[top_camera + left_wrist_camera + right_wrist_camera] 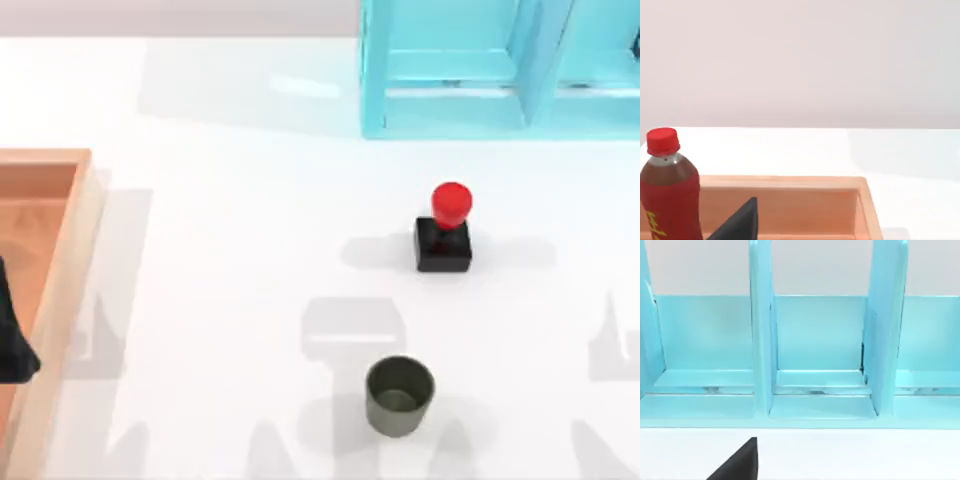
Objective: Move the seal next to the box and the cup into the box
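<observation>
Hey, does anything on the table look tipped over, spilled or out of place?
Nothing stands out. The seal and the cup both stand upright on the table, apart from each other.

I'm working in a rendered test scene, not a lived-in room: a bare, flat white tabletop [250, 200] against a plain pale wall, with flat-shaded props such as a light-blue open cabinet frame [450, 100] and a shallow orange-brown wooden box [60, 290] holding a red-capped cola bottle [667, 200].

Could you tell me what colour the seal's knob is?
Red, above a black base; the seal shows best in the top view.
</observation>
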Controlling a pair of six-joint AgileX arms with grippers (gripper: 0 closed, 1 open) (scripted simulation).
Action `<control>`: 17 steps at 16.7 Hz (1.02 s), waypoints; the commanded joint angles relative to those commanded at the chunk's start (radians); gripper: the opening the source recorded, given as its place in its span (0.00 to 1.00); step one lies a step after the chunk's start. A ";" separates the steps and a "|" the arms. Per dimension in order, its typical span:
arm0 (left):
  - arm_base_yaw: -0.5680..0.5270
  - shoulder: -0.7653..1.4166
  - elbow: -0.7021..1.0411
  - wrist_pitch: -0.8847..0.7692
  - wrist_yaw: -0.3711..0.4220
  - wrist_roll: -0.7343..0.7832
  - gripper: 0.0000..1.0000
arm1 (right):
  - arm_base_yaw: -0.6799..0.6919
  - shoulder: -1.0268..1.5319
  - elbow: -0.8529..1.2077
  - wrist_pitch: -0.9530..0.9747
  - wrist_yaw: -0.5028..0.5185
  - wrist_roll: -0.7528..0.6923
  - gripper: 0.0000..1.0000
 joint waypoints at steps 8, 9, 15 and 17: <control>-0.072 0.196 0.200 -0.102 -0.024 -0.067 1.00 | 0.000 0.000 0.000 0.000 0.000 0.000 1.00; -0.095 0.259 0.264 -0.135 -0.032 -0.088 1.00 | 0.000 0.000 0.000 0.000 0.000 0.000 1.00; -0.279 0.768 0.771 -0.396 -0.093 -0.260 1.00 | 0.000 0.000 0.000 0.000 0.000 0.000 1.00; -0.352 0.971 0.971 -0.500 -0.117 -0.328 1.00 | 0.000 0.000 0.000 0.000 0.000 0.000 1.00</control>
